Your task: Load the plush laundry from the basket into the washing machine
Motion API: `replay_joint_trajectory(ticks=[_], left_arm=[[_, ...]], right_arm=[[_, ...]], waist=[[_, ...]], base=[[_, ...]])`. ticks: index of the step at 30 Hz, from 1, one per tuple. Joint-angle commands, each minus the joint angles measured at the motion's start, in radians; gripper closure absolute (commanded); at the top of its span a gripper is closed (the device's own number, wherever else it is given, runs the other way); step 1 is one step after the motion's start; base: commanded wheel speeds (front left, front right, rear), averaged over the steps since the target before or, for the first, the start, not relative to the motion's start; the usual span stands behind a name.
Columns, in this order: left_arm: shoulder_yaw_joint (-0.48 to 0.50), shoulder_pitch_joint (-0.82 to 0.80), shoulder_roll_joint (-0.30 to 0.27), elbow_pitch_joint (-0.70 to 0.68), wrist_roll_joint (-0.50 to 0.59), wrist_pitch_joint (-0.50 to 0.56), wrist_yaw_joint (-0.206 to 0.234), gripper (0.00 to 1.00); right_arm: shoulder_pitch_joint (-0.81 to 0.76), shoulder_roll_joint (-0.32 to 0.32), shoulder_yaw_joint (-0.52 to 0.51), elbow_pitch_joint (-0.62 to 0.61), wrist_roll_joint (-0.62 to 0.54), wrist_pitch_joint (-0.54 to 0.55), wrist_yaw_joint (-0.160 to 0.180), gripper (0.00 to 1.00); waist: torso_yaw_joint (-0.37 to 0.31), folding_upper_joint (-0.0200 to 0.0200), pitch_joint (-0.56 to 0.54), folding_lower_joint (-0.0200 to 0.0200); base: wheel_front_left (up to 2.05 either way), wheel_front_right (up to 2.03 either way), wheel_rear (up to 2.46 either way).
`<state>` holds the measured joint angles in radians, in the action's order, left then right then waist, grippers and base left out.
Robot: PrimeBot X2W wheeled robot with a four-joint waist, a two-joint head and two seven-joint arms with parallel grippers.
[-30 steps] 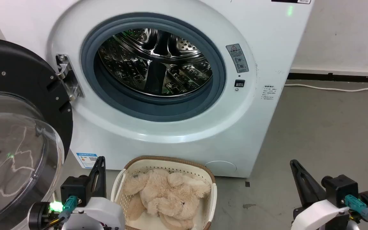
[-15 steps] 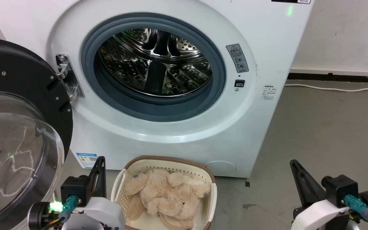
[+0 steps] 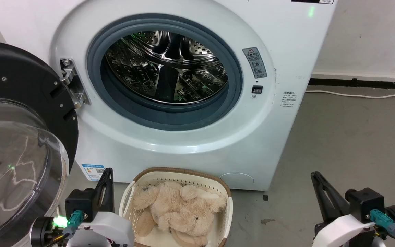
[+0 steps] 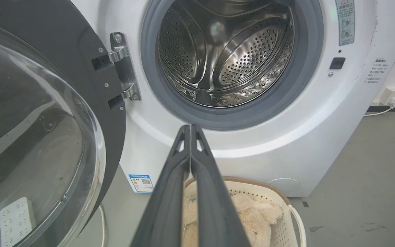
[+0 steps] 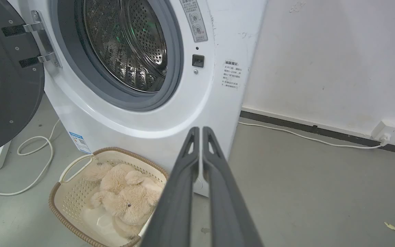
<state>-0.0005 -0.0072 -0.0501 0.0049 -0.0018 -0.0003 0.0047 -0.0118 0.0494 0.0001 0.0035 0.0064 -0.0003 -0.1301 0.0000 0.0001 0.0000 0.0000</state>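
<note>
Washing machine (image 3: pixel 279 44) stands with its door (image 3: pixel 19 79) swung open on the robot's left, steel drum bare. Basket (image 3: pixel 183 170) sits on the floor just in front of the machine, between the arms. Plush laundry (image 3: pixel 180 209) lies slumped in the basket, long axis roughly side to side in head view, limbs splayed left; facing unclear. Left tool (image 3: pixel 108 171) and right tool (image 3: pixel 315 175) both have fingers pressed together, tips up, holding and touching nothing.

Right hand (image 3: pixel 315 175) still in the same place.
</note>
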Motion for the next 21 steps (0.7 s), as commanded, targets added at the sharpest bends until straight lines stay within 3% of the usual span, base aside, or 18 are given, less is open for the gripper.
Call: replay_joint_trajectory(ticks=[1, 21], left_arm=[[0.0, 0.0, 0.0, 0.0, 0.0, 0.0, 0.001, 0.0], [-0.061, -0.011, -0.01, 0.016, 0.008, -0.038, 0.002, 0.0]], right_arm=[[0.0, 0.0, 0.0, 0.0, 0.001, 0.0, 0.0, 0.0], [0.001, 0.0, -0.028, -0.014, 0.031, -0.038, 0.0, 0.0]], waist=[[0.0, -0.0001, 0.0, 0.0], [-0.015, -0.0001, 0.03, 0.0]], base=[[0.0, 0.0, 0.0], [0.0, 0.0, 0.0]])
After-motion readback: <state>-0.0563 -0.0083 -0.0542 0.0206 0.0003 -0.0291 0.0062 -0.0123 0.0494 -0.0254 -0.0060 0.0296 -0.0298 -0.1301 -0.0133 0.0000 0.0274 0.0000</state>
